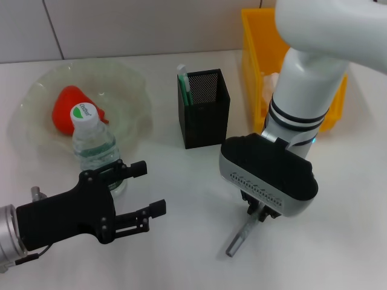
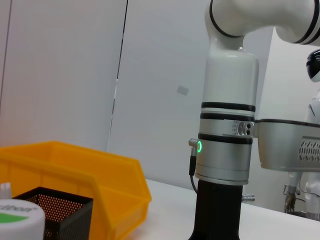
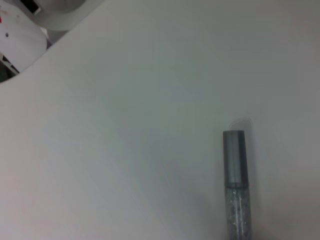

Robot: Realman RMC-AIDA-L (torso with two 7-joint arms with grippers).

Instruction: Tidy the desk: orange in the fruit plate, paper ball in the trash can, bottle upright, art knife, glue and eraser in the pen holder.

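The bottle (image 1: 92, 147) stands upright by the fruit plate (image 1: 136, 81); its cap also shows in the left wrist view (image 2: 17, 220). The orange (image 1: 66, 107) lies in the plate. My left gripper (image 1: 149, 188) is open and empty, just in front and to the right of the bottle. My right gripper (image 1: 257, 212) has closed on one end of the grey-capped glue (image 1: 239, 238), which lies slanted at the table; the glue also shows in the right wrist view (image 3: 235, 185). The pen holder (image 1: 204, 112) holds a green and white stick (image 1: 183, 81). The eraser is out of view.
The yellow trash can (image 1: 257, 57) stands at the back right, partly behind my right arm (image 1: 302, 103); something pale (image 1: 269, 81) shows inside it. In the left wrist view the trash can (image 2: 75, 170) and the pen holder (image 2: 55, 210) stand before the right arm (image 2: 225, 150).
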